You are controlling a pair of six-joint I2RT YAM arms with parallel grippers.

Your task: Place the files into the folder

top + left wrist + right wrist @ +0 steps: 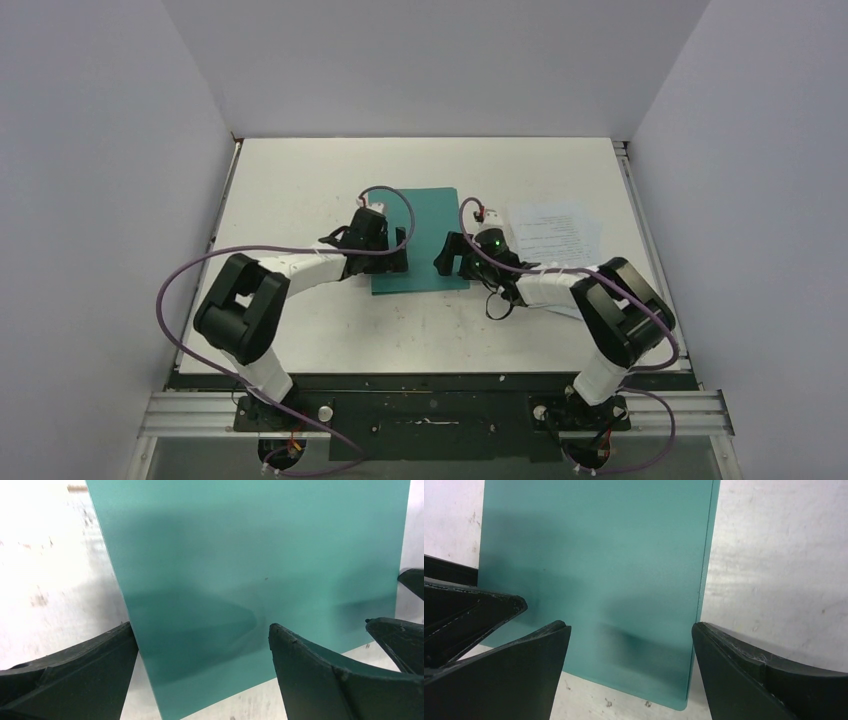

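Note:
The teal-green folder lies closed and flat at the table's middle; it fills the left wrist view and the right wrist view. The white files, printed with small text, lie in a loose stack to its right, partly under the right arm. My left gripper is open and empty, low over the folder's near left corner. My right gripper is open and empty, low over the folder's near right corner. The two grippers face each other across the folder's near edge.
The white table has grey walls at the back and both sides. Purple cables loop from each arm. The right gripper's fingers show at the right edge of the left wrist view.

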